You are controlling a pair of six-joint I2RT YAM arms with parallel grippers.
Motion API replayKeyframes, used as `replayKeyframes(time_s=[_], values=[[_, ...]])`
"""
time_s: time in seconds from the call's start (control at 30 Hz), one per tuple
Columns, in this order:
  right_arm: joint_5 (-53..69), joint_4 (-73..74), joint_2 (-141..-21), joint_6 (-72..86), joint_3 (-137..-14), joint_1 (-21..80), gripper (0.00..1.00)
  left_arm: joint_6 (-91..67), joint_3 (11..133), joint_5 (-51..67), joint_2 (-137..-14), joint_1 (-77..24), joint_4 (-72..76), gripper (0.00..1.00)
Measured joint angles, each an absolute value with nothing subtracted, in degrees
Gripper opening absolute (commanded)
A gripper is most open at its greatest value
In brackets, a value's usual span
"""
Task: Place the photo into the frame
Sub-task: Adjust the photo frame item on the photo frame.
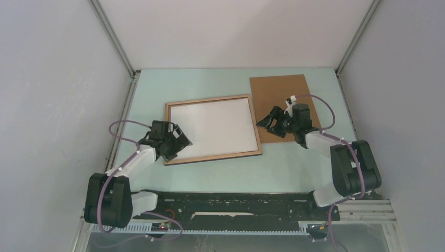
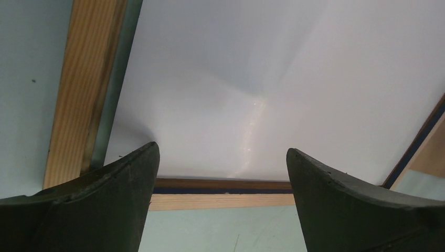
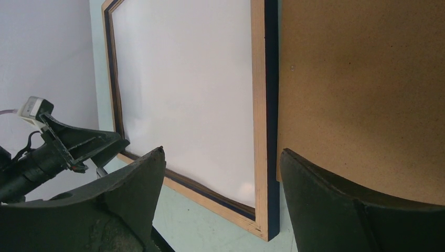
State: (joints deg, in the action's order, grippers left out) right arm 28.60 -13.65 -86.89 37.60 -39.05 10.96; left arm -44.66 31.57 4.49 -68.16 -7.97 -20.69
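The frame (image 1: 211, 100) lies flat mid-table, wood-brown rails up. The photo (image 1: 215, 126) lies inside it with its plain white back up, filling the opening. In the left wrist view the photo (image 2: 262, 79) meets the near rail (image 2: 220, 200). My left gripper (image 1: 177, 143) is open and empty at the frame's near left corner; it also shows in the left wrist view (image 2: 222, 173). My right gripper (image 1: 268, 122) is open and empty over the frame's right rail (image 3: 260, 105); it also shows in the right wrist view (image 3: 222, 173). The photo's white back (image 3: 183, 89) shows there too.
A plain brown backing board (image 1: 281, 100) lies right of the frame, touching its right rail, partly under my right arm; it also shows in the right wrist view (image 3: 362, 89). Grey walls enclose the pale green table (image 1: 210, 79) at left, right and back.
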Motion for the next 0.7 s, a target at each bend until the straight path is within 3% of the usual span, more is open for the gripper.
replayKeyframes(time_s=[0.37,0.7], values=[[28.84,-13.76,-87.02,37.60,-39.05,10.96,0.87,-45.01,35.88,1.26,-71.77,-7.94,-21.39,1.00],[28.73,-14.00,-87.02,37.58,-39.05,11.25,0.87,-41.43,35.53,-0.16,-52.12,-7.97,-22.22,1.00]])
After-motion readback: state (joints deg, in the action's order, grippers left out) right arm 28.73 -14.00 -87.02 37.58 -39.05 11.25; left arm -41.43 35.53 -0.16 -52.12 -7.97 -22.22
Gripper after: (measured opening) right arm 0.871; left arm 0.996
